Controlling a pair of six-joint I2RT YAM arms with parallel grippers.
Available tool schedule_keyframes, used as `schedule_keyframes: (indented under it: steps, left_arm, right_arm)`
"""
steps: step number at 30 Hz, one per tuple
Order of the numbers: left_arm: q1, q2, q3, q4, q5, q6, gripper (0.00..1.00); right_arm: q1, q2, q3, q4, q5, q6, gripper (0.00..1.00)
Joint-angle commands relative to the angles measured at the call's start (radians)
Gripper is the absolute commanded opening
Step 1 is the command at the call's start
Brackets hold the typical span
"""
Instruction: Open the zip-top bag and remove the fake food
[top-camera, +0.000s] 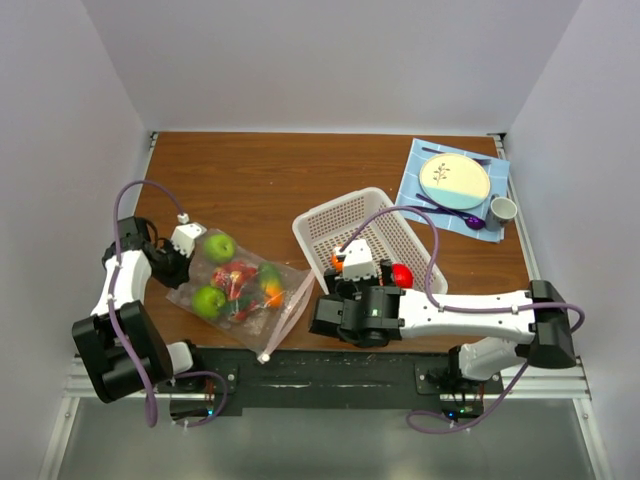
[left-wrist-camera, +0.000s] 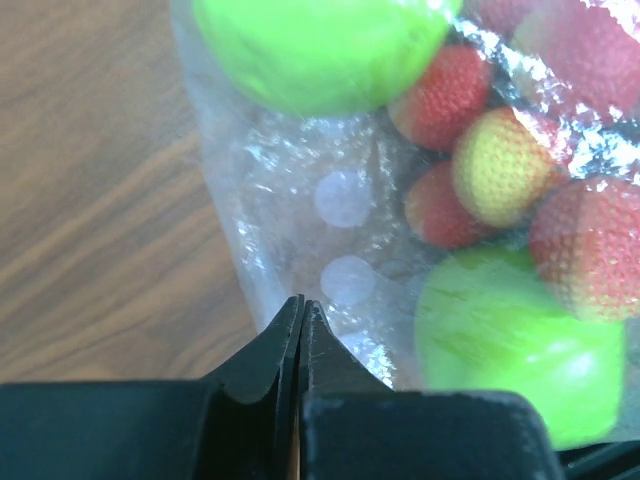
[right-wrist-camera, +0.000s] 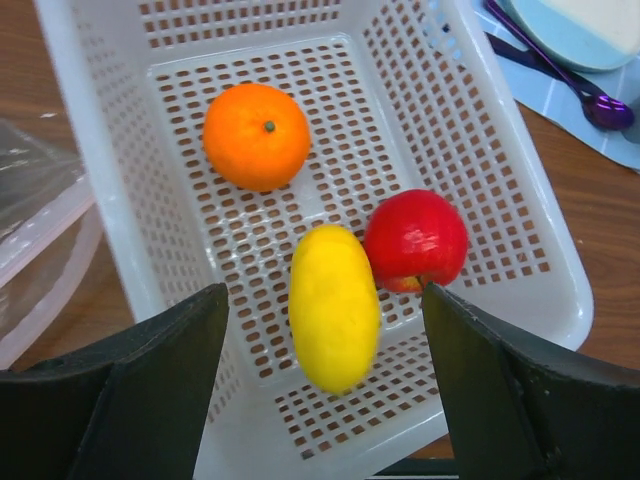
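Top view. Finds the zip-top bag (top-camera: 282, 288) lying flat on the tabletop (top-camera: 270, 170) at 9 o'clock of the basket (top-camera: 330, 205), with its pink zip strip along the 4 o'clock edge. Counts most of the fake food (top-camera: 238, 285) as still inside, including the green apples (top-camera: 219, 247), some red pieces and a bit of orange. Places the left gripper (top-camera: 185, 272) at the bag's 9 o'clock end. Places the right gripper (top-camera: 352, 262) over the basket, well apart from the bag. Cannot tell from here whether the zip is parted.

Left wrist. Shows the left gripper (left-wrist-camera: 300, 305) closed tight, tips meeting on the bag's plain edge, apparently with film pinched between them. Judges that hold fragile, given slick thin plastic, a small bite, and apples crowding at 12 and 3 o'clock. Could slip free on a sharp tug. Could also drag the whole bag along instead of steadying it.

Right wrist. Shows the right gripper (right-wrist-camera: 322, 290) wide open and holding nothing above the basket. Sees an orange (right-wrist-camera: 256, 135) at 11 o'clock and a red apple (right-wrist-camera: 415, 240) at 2 o'clock. Sees a yellow fruit (right-wrist-camera: 335, 305) at centre, touching neither finger. Would need a reach back toward 9 o'clock for the next piece. Could clip the basket wall on the way and shove it. Could nudge round fruit out of the bag's mouth, letting it roll toward the tabletop's near edge.
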Motion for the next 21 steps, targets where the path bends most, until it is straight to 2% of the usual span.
schedule_keyframes:
  steps: [1,5,6,8,11,12,13,15,18,21]
  left_arm:
    - [0.003,0.0,0.042,0.065,0.035,-0.059,0.0]
    - [-0.002,-0.011,0.037,0.116,0.01,-0.105,0.0]
    - [-0.003,-0.017,0.04,0.118,0.009,-0.11,0.0]
    - [-0.005,-0.026,0.071,0.087,0.012,-0.108,0.0]
    - [-0.005,-0.041,0.16,-0.02,0.038,-0.092,0.0]
    - [-0.003,-0.044,0.177,-0.048,0.047,-0.084,0.19]
    - [-0.005,-0.043,0.192,-0.074,0.058,-0.075,0.3]
    - [-0.005,-0.051,0.214,-0.12,0.078,-0.056,0.43]
    - [-0.005,-0.057,0.186,-0.107,0.072,-0.053,0.55]
    - [-0.007,-0.042,0.133,-0.053,0.049,-0.064,0.61]
  right_arm:
    - [0.075,0.033,0.047,0.134,0.045,-0.053,0.72]
    - [0.141,0.101,0.036,0.281,0.016,-0.125,0.52]
    - [0.164,0.121,0.036,0.309,0.004,-0.133,0.44]
    - [0.179,0.185,0.041,0.39,-0.016,-0.163,0.39]
    - [0.182,0.269,0.061,0.443,-0.032,-0.174,0.37]
    - [0.182,0.283,0.064,0.478,-0.032,-0.182,0.37]
    - [0.182,0.297,0.061,0.504,-0.036,-0.197,0.37]
    - [0.181,0.325,0.052,0.573,-0.039,-0.242,0.38]
    - [0.161,0.354,0.036,0.654,-0.048,-0.282,0.38]
    - [0.12,0.362,-0.002,0.723,-0.081,-0.323,0.4]
